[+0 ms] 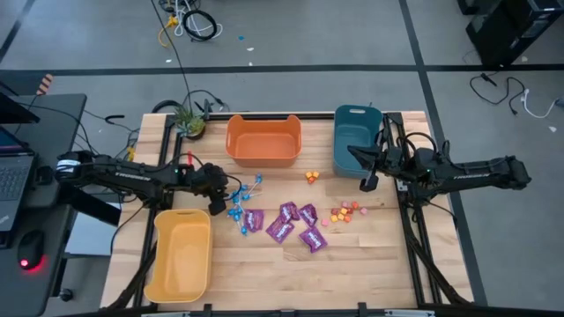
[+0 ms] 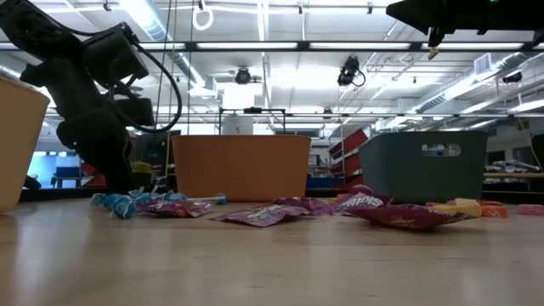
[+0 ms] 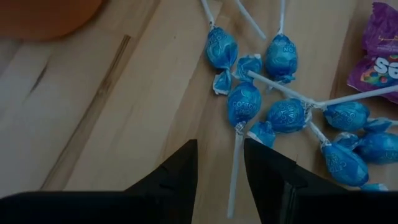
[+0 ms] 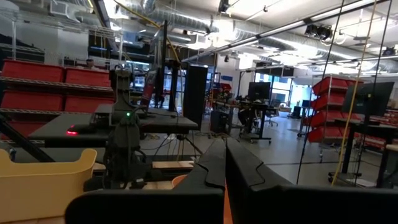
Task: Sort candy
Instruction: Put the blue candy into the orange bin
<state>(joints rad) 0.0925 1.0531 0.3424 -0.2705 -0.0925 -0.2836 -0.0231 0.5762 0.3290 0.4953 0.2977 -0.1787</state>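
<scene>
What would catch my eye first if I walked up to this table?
Probably the candy in the table's middle: blue lollipops, purple packets and tiny orange pieces. Three bins ring it: orange bin, teal bin, yellow bin. The left gripper hangs open over the lollipops; the right gripper waits, shut, by the teal bin.

Blue lollipops (image 1: pixel 238 210), purple packets (image 1: pixel 289 223), orange-red pieces (image 1: pixel 345 212); orange bin (image 1: pixel 263 140), teal bin (image 1: pixel 355 141), yellow bin (image 1: pixel 180 255).
</scene>
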